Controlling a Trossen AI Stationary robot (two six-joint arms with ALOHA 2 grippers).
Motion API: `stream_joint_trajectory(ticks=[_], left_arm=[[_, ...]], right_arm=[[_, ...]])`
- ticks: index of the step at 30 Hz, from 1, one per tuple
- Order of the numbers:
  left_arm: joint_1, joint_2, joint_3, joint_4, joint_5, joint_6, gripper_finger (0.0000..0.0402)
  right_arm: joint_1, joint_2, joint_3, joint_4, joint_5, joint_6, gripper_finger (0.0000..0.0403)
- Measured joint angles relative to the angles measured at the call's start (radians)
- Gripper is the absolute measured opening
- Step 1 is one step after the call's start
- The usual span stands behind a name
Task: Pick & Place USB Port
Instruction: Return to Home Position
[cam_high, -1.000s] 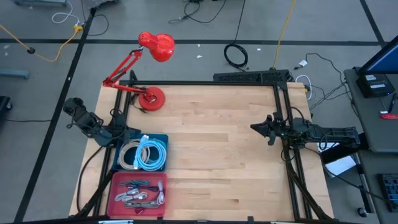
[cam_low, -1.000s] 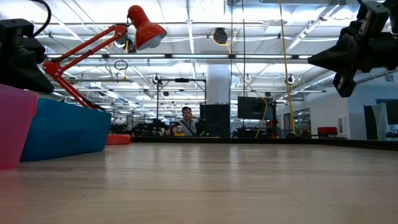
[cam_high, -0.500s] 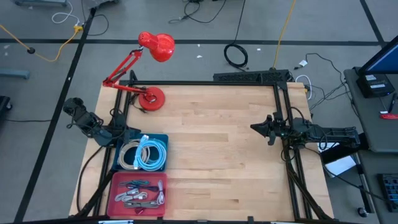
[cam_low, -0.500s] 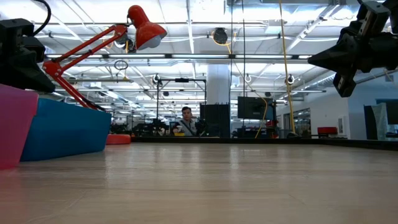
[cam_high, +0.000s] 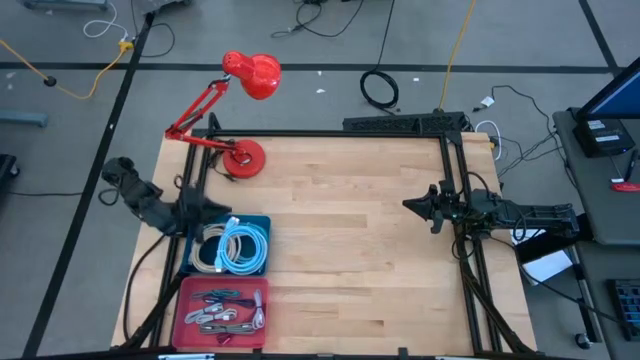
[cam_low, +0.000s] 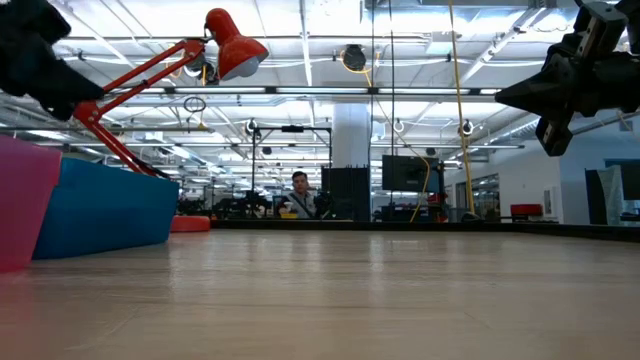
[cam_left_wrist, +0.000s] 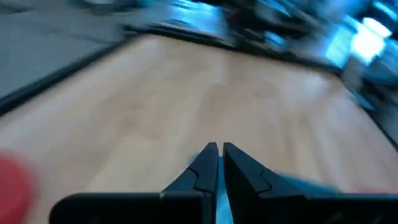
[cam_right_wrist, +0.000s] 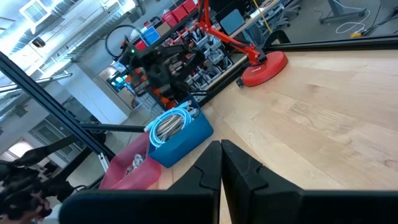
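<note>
A red bin (cam_high: 222, 307) at the table's near left holds several small grey and dark connector pieces; which of them is the USB port I cannot tell. Beyond it, a blue bin (cam_high: 232, 245) holds coiled white and light-blue cables (cam_high: 240, 248). My left gripper (cam_high: 226, 209) (cam_left_wrist: 219, 155) is shut and hangs in the air over the blue bin's far edge. My right gripper (cam_high: 408, 205) (cam_right_wrist: 221, 149) is shut and waits above the table's right part, pointing left. The right wrist view shows both bins (cam_right_wrist: 183, 134) and the left arm (cam_right_wrist: 161, 62) across the table.
A red desk lamp (cam_high: 240, 120) stands with its base (cam_high: 243, 158) at the far left corner, close behind the left arm. Black frame rails run along the table's left, far and right edges. Bare wood (cam_high: 350, 260) lies between the bins and the right arm. A person (cam_low: 298, 195) sits far behind the table.
My left arm has risen and swung a little toward the table's middle, over the blue bin's far edge; its wrist view is blurred with motion. The right arm has kept still.
</note>
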Motion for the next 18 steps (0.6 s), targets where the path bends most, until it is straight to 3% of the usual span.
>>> stream_joint_trajectory(ticks=[3,7,10,18], left_arm=[[-0.001,0.000,-0.046,0.167,0.156,0.199,0.0026],[0.000,0.000,-0.164,0.473,0.217,0.364,0.0026],[0.000,0.002,-0.265,0.679,0.234,0.401,0.0026],[-0.002,0.000,-0.285,0.746,0.328,0.430,0.0026]], right_arm=[[0.000,0.000,0.000,0.000,0.000,0.000,0.0000],[0.000,0.000,0.000,0.000,0.000,0.000,0.0000],[0.000,0.000,0.000,0.000,0.000,0.000,0.0000],[0.000,0.003,0.000,-0.004,0.000,0.000,0.0000]])
